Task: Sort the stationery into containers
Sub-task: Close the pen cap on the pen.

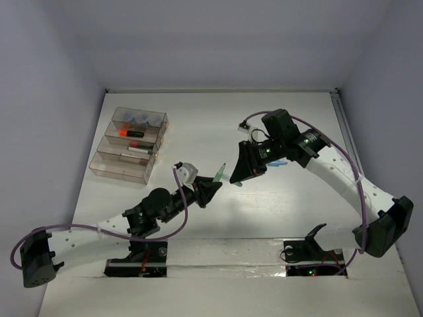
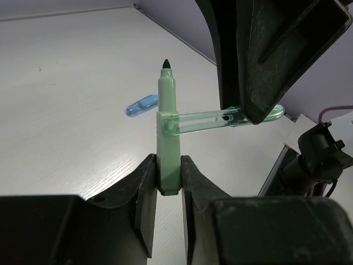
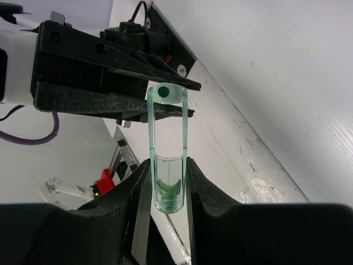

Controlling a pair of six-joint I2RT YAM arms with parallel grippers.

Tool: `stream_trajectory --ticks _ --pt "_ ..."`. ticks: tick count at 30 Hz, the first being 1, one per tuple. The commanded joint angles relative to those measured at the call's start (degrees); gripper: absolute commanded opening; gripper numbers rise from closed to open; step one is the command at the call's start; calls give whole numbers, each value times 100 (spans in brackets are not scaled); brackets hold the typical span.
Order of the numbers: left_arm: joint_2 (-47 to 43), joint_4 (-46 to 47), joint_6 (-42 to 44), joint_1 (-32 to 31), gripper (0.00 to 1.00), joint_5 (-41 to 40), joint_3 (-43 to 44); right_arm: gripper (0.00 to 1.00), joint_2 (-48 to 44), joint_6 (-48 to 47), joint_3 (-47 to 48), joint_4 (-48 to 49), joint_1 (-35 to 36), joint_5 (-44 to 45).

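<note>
Left claw [image 2: 168,163] clamps the pale green marker [image 2: 167,110] above the desk [image 2: 66,121], right claw [image 3: 168,168] pinches a clear green cap [image 2: 209,120], seemingly touching the marker's barrel.

Right of the containers [image 1: 129,145], my left jaws hold the marker [image 2: 167,99]; farther right, my right jaws hold its cap [image 2: 204,121], touching it.
</note>
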Motion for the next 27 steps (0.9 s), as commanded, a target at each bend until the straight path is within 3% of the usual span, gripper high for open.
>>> stream_trajectory --ticks 1,9,27 --pt "-240 -352 141 -13 0 75 282 3 -185 -226 406 -260 -22 429" --pt "-724 -855 97 -66 0 393 238 3 -212 -437 810 -410 -22 1571" --pt "-733 -635 53 -66 0 990 335 6 -27 -349 731 803 -22 1898"
